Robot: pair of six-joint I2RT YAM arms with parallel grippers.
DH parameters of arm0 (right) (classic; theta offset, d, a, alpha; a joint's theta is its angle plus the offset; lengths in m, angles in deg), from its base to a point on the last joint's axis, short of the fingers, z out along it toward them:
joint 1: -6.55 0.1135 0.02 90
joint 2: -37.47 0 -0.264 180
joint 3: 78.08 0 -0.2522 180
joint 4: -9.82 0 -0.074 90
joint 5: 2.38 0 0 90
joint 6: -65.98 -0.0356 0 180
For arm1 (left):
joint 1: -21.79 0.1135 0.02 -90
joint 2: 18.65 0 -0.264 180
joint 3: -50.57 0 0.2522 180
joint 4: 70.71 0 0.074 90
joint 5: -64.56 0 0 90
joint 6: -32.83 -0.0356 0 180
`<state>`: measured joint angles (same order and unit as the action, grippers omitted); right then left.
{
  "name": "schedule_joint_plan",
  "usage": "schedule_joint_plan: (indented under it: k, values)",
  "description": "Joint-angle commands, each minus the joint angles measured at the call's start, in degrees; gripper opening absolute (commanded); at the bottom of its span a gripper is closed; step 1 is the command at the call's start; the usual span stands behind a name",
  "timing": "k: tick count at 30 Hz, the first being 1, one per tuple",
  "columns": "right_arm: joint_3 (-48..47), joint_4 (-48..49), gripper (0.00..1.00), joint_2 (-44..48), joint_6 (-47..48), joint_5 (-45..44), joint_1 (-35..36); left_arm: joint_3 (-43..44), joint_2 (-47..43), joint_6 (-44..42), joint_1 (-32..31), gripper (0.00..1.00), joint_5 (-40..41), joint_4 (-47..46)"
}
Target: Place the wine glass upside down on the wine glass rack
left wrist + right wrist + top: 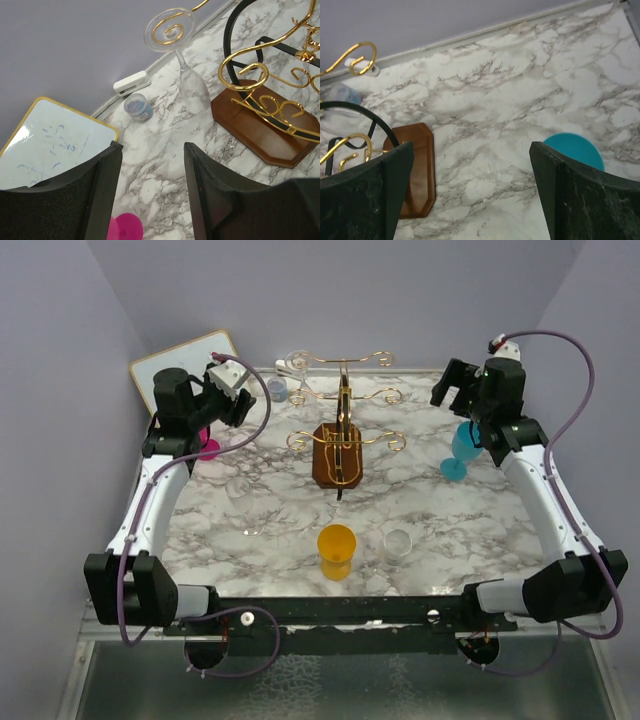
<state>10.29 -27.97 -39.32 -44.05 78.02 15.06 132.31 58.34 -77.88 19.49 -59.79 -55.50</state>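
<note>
Splayed left pincer (152,150) near whiteboard (30,167) with illegible blue scribbles (65,142).

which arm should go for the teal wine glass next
The right arm: its open jaws hang close above the teal wine glass. The left arm is across the wine glass rack, above a pink glass.

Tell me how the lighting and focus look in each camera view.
Top external: soft even light, no hard shadows, the clear cup nearly vanishes against the marble table. Left wrist: hanging wine glass is crisp, the left claw dark, featureless. Right wrist: right claw dark, table evenly lit.
</note>
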Motion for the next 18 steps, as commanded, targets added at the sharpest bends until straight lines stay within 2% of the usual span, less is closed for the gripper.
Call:
schedule_joint_plan:
  k: [1,8,13,15,18]
  values:
    - [4.7,-3.7,0.99,4.6,-4.2,-0.3,-0.5,3.0,-4.3,2.9,0.3,0.58,9.3,12.2]
    - [10.6,-3.2,0.99,7.8,-2.7,1.2,-2.6,14.4,-4.4,6.5,0.4,0.63,18.3,29.5]
    - [13.8,-3.6,0.99,10.1,-1.4,2.9,-2.5,23.7,-0.7,1.4,0.6,0.63,23.6,46.8]
    - [14.9,-3.7,0.99,11.6,-0.8,4.1,-2.5,23.9,-0.3,0.4,0.9,0.62,24.7,50.9]
    - [16.0,-3.7,0.99,13.6,0.1,5.9,-2.5,21.4,-1.0,-0.4,1.9,0.62,30.0,51.7]
